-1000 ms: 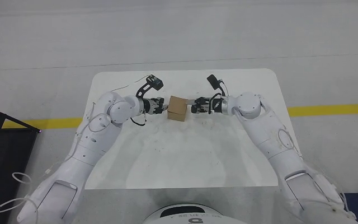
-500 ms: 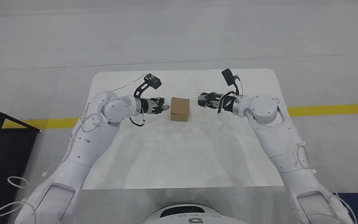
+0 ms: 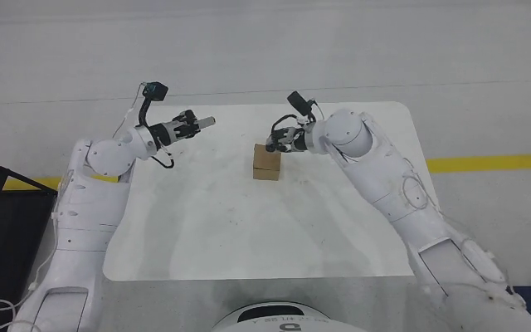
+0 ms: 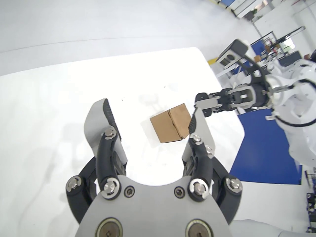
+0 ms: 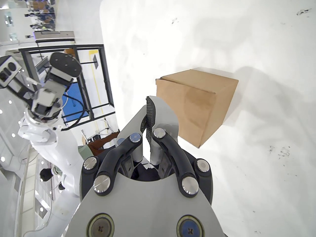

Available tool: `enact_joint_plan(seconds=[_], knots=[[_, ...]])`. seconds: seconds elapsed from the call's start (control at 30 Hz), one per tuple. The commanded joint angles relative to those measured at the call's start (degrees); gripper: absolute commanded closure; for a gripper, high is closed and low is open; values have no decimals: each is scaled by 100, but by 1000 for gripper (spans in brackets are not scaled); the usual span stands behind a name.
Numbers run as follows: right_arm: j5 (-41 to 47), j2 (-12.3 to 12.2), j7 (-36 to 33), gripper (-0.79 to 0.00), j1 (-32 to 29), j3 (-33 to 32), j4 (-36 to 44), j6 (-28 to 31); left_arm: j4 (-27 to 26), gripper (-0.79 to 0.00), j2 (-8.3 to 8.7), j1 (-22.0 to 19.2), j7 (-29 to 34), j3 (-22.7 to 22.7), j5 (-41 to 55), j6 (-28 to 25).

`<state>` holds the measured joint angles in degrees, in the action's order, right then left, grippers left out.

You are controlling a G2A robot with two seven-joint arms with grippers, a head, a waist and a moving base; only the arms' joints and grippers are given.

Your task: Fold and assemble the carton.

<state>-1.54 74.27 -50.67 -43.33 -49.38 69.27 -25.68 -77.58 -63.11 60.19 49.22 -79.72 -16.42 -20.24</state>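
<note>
Carton is closed up as a brown cube and sits flat on the white table. Nothing is holding it. From the left wrist camera, the top flaps meet in a seam across the lid, with a small gap at one end of the seam.

Right gripper is right at the carton's far top edge, on the right arm's side. Its pads are clenched together with nothing between them. The tip is just beside the top corner. Can't tell if it's actually touching, because the left arm's own finger covers that spot in the left wrist view.

Left gripper is well away from the carton on the opposite side, raised and pointing back toward it. Its fingers are spread wide and released, with nothing in them. Through the left wrist camera, the carton shows in the gap between the two fingers, far off.

Table surface around the carton has a few small dark scuffs, most of them on the side away from the left arm.
</note>
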Motion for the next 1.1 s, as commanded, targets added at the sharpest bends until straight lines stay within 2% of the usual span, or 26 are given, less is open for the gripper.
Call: enact_joint_plan(seconds=[0.0,0.33,0.5,0.7,0.93,1.07], knots=[[9,74,-18,0,175,179,-253,-50,39,-785,-2,-6,1,-7,104,25],[70,422,-7,0,692,828,-1050,-177,39,-785,-2,-6,1,-7,104,25],[49,553,-246,0,957,1038,-1431,-281,39,-785,-2,-6,1,-7,104,25],[84,574,-270,0,976,987,-1443,-89,39,-785,-2,-6,1,-7,104,25],[-19,643,-382,0,1026,1111,-1526,-150,39,-785,-2,-6,1,-7,104,25],[69,566,-466,0,979,875,-1370,153,39,-785,-2,-6,1,-7,104,25]])
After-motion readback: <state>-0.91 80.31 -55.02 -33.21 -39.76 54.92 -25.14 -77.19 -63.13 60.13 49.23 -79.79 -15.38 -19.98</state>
